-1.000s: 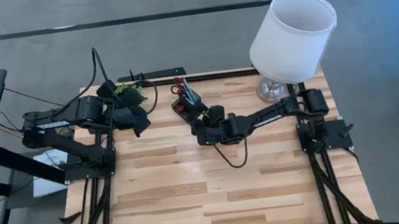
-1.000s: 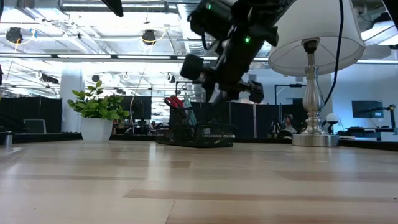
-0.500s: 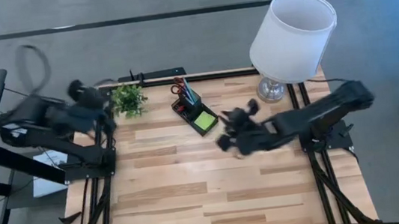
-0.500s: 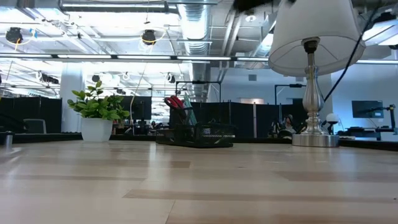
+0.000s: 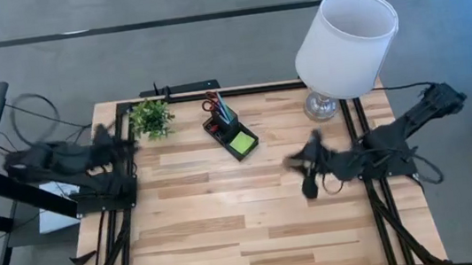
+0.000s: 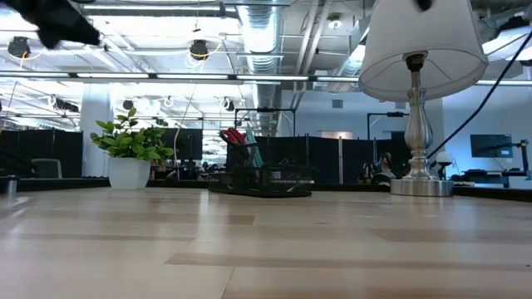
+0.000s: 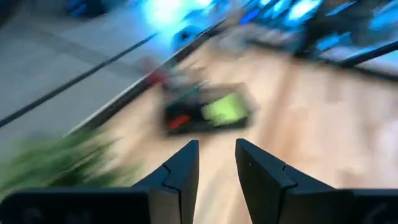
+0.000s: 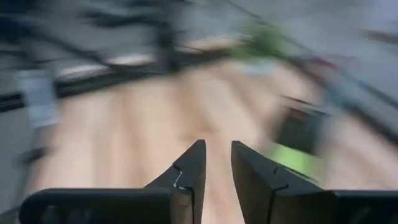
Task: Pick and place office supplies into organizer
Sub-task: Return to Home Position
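Note:
The black organizer (image 5: 230,133) stands at the table's far middle. In its taller section are red-handled scissors (image 5: 212,103) and pens; a lime-green sticky-note pad (image 5: 241,141) lies in its lower tray. In the low view the organizer (image 6: 263,178) rests flat on the tabletop. My left gripper (image 5: 121,138) hangs blurred over the table's left edge, beside the potted plant, and is open (image 7: 216,155) with nothing between its fingers. My right gripper (image 5: 304,167) hangs over the table's right part, right of the organizer, and is open (image 8: 217,155) and empty too.
A small potted plant (image 5: 151,118) stands at the far left. A lamp with a white shade (image 5: 346,40) stands at the far right, with its base (image 6: 421,187) on the table. The near half of the wooden table (image 5: 248,238) is bare wood.
My right gripper has left the organizer, risen and swung toward the table's right edge, rolling as it went. My left gripper has drawn back from beside the plant toward the table's left edge and sunk a little. The organizer has stayed in place.

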{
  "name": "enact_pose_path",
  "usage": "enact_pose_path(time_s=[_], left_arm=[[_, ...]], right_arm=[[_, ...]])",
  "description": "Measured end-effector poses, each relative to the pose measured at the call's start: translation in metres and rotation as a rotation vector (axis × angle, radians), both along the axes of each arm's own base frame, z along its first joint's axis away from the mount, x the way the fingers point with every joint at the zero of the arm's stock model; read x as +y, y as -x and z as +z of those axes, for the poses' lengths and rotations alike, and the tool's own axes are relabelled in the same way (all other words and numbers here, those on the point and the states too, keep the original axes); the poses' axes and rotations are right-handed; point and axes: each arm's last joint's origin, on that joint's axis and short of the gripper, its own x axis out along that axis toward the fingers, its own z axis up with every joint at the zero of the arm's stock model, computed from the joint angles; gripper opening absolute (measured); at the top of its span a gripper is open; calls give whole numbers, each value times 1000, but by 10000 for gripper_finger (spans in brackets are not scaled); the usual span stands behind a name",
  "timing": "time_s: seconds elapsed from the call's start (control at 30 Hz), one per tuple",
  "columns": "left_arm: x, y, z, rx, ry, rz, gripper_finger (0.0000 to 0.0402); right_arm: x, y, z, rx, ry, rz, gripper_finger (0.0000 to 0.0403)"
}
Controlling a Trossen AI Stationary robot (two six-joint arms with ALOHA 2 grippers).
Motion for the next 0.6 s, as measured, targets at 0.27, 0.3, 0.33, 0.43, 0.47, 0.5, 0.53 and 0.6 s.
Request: enact_pose_path(time_s=[0.27,0.3,0.33,0.43,0.47,0.5,0.53,0.6], left_arm=[[-7,-10,0,-327,-79,-235,100],[-6,-8,-1,-323,-85,-216,100],[-5,-5,-3,-308,-90,-200,100],[-2,3,-9,-279,-78,-152,100],[-1,6,-12,-261,-78,-134,100],[1,9,-15,-261,-73,-112,100],[1,11,-14,-279,-67,-102,100],[3,17,-12,-326,-62,-97,100]], right_arm=[[-36,-2,-44,-297,-17,257,72],[-43,3,-49,-305,-16,253,72],[-49,8,-52,-326,-20,245,72],[-62,21,-61,-366,-36,242,72],[-65,25,-64,-372,-40,238,72],[-67,29,-66,-379,-51,228,72],[-69,34,-69,-390,-58,220,72],[-74,43,-75,-404,-58,203,72]])
